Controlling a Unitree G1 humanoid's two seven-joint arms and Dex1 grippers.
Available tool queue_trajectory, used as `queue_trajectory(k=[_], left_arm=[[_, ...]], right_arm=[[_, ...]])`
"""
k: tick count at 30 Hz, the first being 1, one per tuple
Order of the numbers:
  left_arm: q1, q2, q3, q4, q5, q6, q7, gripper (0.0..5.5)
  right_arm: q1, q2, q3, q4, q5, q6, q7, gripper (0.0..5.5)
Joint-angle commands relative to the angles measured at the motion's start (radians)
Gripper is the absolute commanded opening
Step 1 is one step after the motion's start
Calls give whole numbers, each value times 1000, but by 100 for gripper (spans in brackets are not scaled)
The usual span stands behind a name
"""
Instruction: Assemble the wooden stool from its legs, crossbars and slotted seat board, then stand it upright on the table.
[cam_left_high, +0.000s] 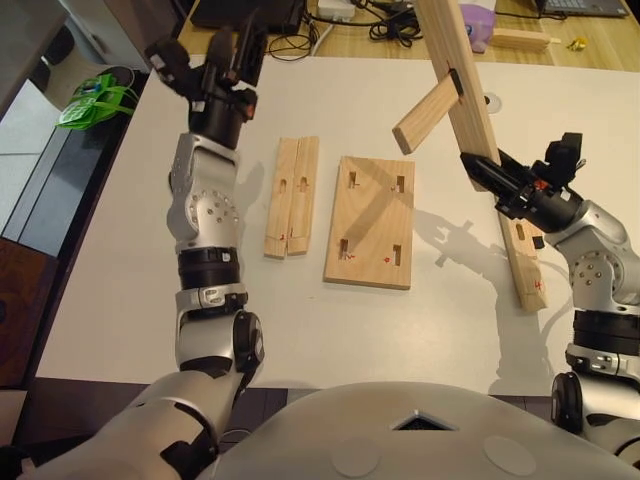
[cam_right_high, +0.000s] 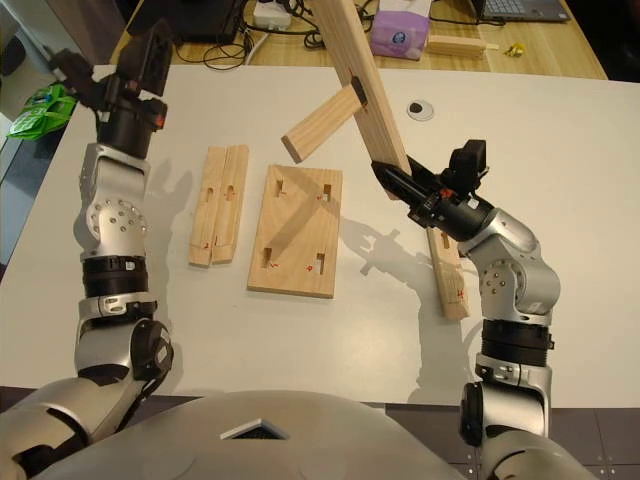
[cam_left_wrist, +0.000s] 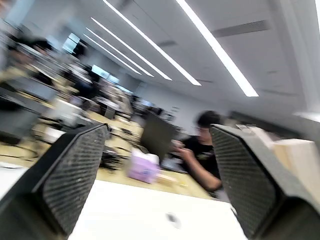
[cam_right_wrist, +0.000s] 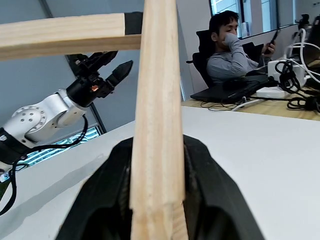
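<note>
My right gripper (cam_left_high: 478, 168) is shut on a long wooden leg (cam_left_high: 458, 75) that it holds up over the table, tilted toward the back. A short crossbar (cam_left_high: 426, 113) sticks out of the leg's side, slanting down to the left. The slotted seat board (cam_left_high: 371, 221) lies flat at the table's middle. Left of it two legs (cam_left_high: 292, 196) lie side by side. Another leg (cam_left_high: 525, 262) rests on the table under my right wrist. My left gripper (cam_left_high: 205, 62) is raised above the table's back left, open, with nothing between its fingers (cam_left_wrist: 75, 175).
A further wooden piece (cam_left_high: 520, 40) and a purple tissue box (cam_left_high: 478, 24) sit on the desk behind, among cables. A round cable port (cam_right_high: 421, 108) marks the table's far right. A green object (cam_left_high: 92, 103) lies off the left edge.
</note>
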Motion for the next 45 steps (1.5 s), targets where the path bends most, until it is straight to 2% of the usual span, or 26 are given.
queue_trajectory(k=[1,7,19,27,43,45], left_arm=[[-65,28,-7,65,-97,210,-132,377],[-79,6,-18,-11,-162,336,-247,377],[-45,1,-1,-132,-216,378,-321,377],[-90,-4,-16,-126,-204,388,-325,377],[-67,7,-14,-151,-250,463,-374,128],[-66,5,-12,-154,-251,463,-372,118]], right_arm=[[-94,-17,32,-35,39,-1,68,101],[-124,16,70,-68,92,46,76,101],[-104,49,72,-90,167,103,29,101],[-65,53,140,-110,160,137,55,101],[-50,51,161,-101,146,122,62,101],[-49,54,162,-101,143,120,61,101]])
